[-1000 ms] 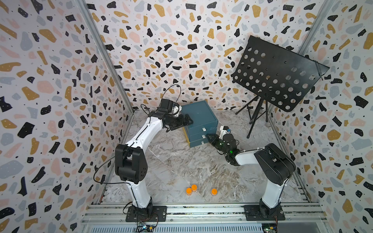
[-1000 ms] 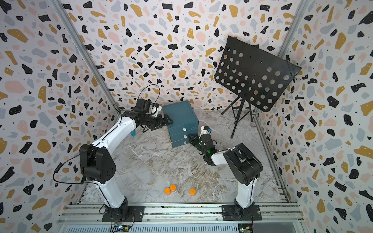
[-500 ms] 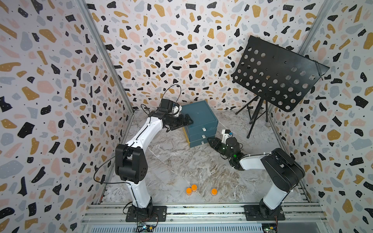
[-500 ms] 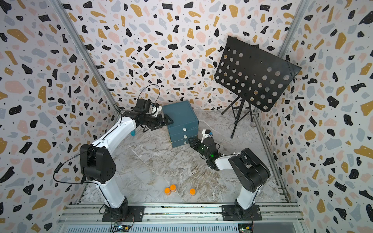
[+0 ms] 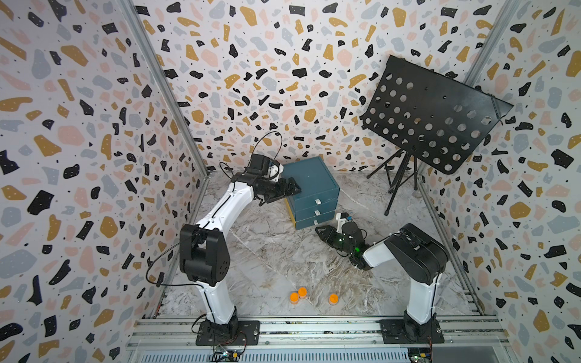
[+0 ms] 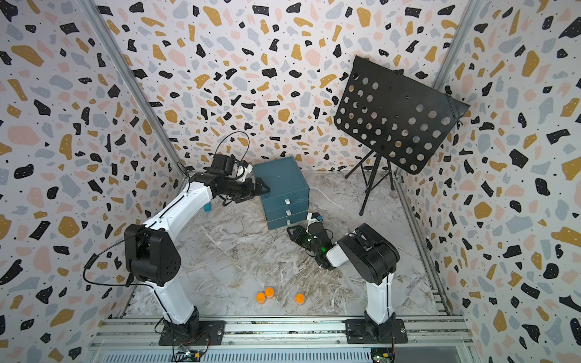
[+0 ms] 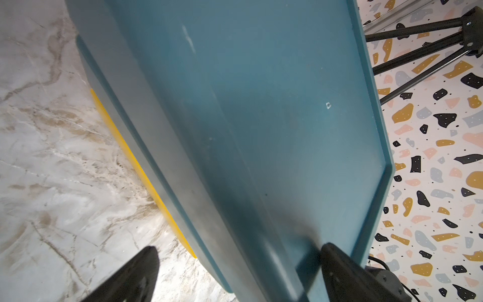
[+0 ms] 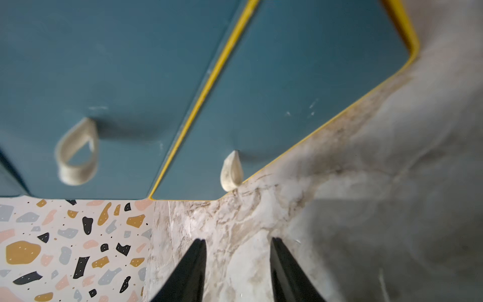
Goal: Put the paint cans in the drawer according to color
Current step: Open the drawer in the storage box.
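Two claws work at the teal drawer box (image 5: 309, 179) while three orange paint cans (image 5: 302, 292) sit on the tabletop (image 5: 267, 251).

The box stands near the back wall with all three drawers shut. The left claw (image 5: 292, 190) is spread wide over the box's upper left edge, with one finger (image 7: 339, 272) on the lid and the other hanging beside the wall. The right claw (image 8: 237, 243) is low on the tabletop, partly spread with nothing between its fingers, just in front of the bottom drawer's white pull tab (image 8: 231, 170). The cans stand well apart from the box, near the front rail, two touching and one alone.
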`<state>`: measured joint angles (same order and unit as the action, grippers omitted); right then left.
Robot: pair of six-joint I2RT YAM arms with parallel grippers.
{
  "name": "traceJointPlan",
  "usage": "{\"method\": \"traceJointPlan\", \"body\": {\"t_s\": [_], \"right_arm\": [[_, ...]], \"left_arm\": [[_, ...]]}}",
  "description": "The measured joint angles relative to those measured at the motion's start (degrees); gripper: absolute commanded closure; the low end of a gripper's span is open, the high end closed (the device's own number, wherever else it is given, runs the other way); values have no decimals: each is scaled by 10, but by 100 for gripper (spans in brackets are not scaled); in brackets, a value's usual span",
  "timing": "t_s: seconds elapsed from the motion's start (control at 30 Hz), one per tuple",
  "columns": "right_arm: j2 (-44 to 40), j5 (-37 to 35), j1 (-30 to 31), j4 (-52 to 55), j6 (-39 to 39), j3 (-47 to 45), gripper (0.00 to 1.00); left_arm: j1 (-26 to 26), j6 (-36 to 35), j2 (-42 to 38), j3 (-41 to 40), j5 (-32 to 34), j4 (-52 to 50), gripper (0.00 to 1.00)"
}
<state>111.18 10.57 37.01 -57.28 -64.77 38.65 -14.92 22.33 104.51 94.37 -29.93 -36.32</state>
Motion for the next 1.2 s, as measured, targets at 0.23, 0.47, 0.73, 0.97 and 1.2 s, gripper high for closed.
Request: {"method": "traceJointPlan", "body": {"t_s": [0.23,0.47,0.73,0.97,1.2], "right_arm": [[35,-7,0,-21,-4,40,54],[81,-17,-4,-63,-15,56,54],[111,-24,-11,-115,-32,66,58],[111,-22,-15,-127,-34,66,89],[111,-19,-15,-132,-31,66,100]], "left_arm": [[0,0,0,0,0,0,1],[0,0,1,0,-2,0,1],[0,2,3,0,-7,3,1],[0,3,3,0,-9,4,1],[0,4,3,0,-9,4,1]]}}
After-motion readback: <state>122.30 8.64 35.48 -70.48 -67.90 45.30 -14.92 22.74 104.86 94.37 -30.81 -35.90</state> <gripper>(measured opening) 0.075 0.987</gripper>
